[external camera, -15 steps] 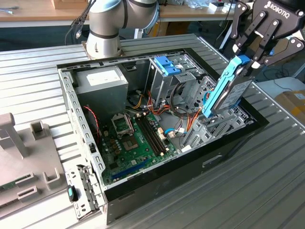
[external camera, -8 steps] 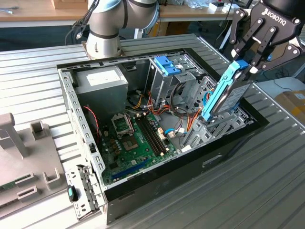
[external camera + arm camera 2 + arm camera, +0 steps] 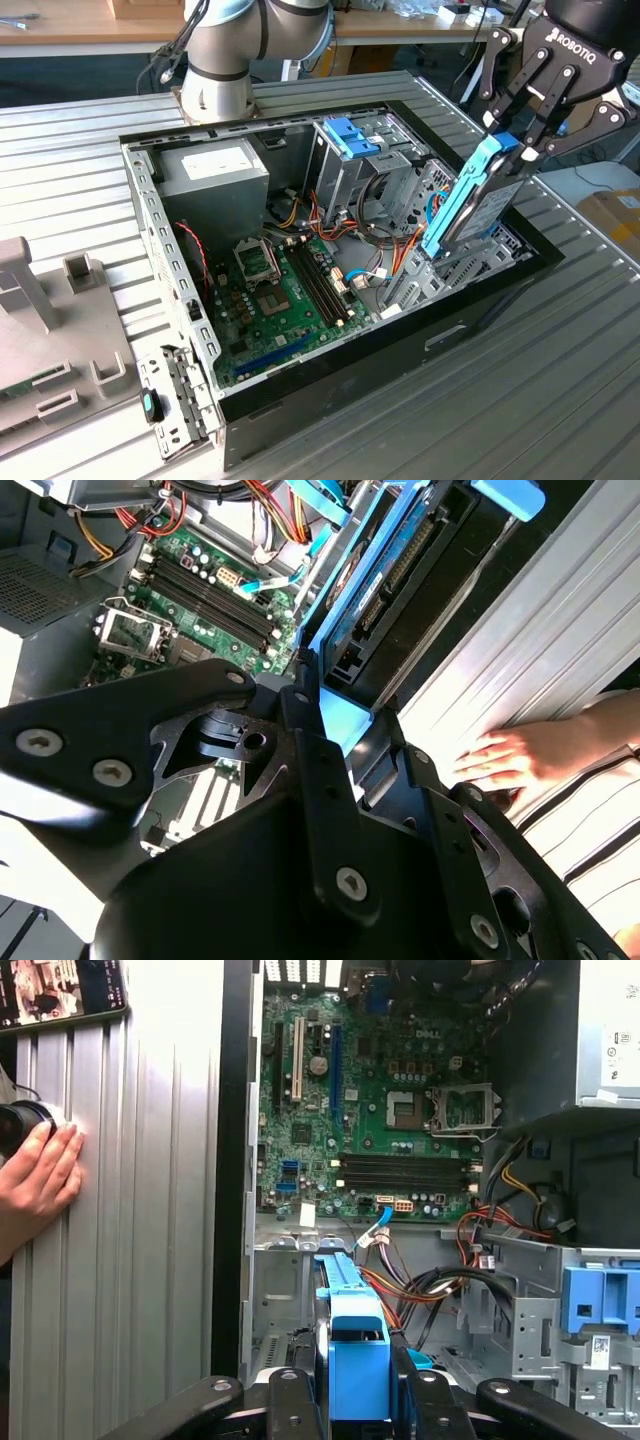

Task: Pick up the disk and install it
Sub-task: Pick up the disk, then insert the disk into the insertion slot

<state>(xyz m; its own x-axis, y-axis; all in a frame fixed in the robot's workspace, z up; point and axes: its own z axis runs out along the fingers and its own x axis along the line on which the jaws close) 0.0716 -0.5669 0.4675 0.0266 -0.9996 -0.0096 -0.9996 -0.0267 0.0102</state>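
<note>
My gripper (image 3: 512,150) is shut on the upper end of the disk (image 3: 478,200), a grey hard drive in a bright blue carrier rail. The disk stands steeply tilted over the drive bay at the side of the open computer case (image 3: 150,215) toward the exterior view's right, its lower end down among the bay's metal walls. In the first wrist view the blue rail of the disk (image 3: 355,1340) runs between the black fingers of my gripper (image 3: 357,1385). In the second wrist view the disk (image 3: 385,585) reaches away from my gripper (image 3: 345,735) into the bay.
Inside the case lie a green motherboard (image 3: 290,290), a grey power supply (image 3: 215,170), loose cables and a drive cage with another blue carrier (image 3: 352,135). A person's hand (image 3: 40,1175) rests on the ribbed table beside the case. A grey fixture (image 3: 40,330) sits at the exterior view's left.
</note>
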